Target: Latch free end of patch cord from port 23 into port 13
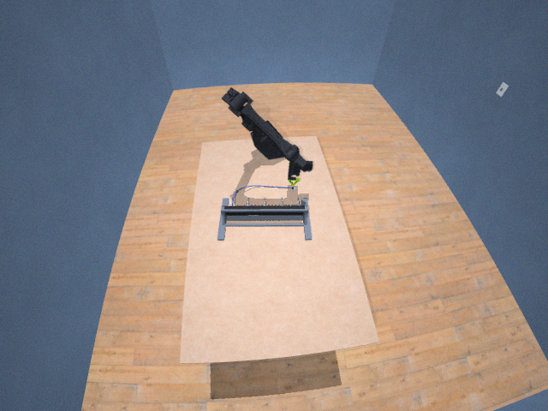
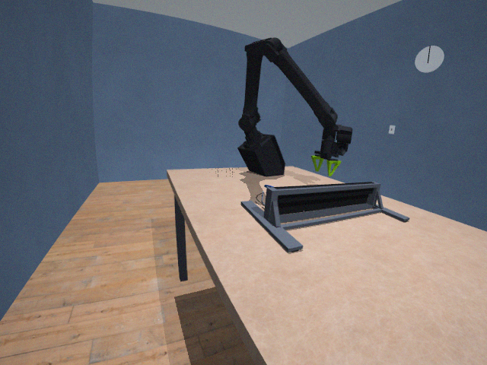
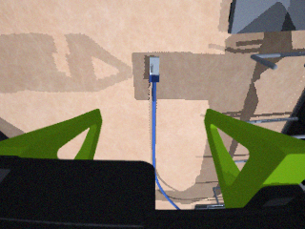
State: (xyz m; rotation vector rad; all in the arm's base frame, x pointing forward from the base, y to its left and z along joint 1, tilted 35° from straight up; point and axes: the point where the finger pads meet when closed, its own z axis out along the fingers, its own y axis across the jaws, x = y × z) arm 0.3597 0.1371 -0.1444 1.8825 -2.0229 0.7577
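Observation:
The patch cord (image 1: 265, 187) (image 3: 153, 129) runs from the rack's left end in the top view and curves across to its free end. The plug (image 3: 156, 66), clear with a dark blue boot, lies over the table in the wrist view, its tip away from the cord. My gripper (image 1: 293, 182) (image 2: 324, 172) (image 3: 152, 114) is open and empty. It hangs above the cord, just behind the plug, with the cord passing midway between the green fingertips in the wrist view. The rack (image 1: 265, 211) (image 2: 287, 239) stands upright on its feet. Port 13 and the number plates are hidden.
Thin metal cord guides (image 1: 265, 202) (image 3: 276, 120) stick out from the panel's front, to the right in the wrist view. A rack foot (image 3: 261, 20) shows at the upper right there. The table (image 1: 274, 287) (image 2: 354, 283) extends well beyond the rack's back.

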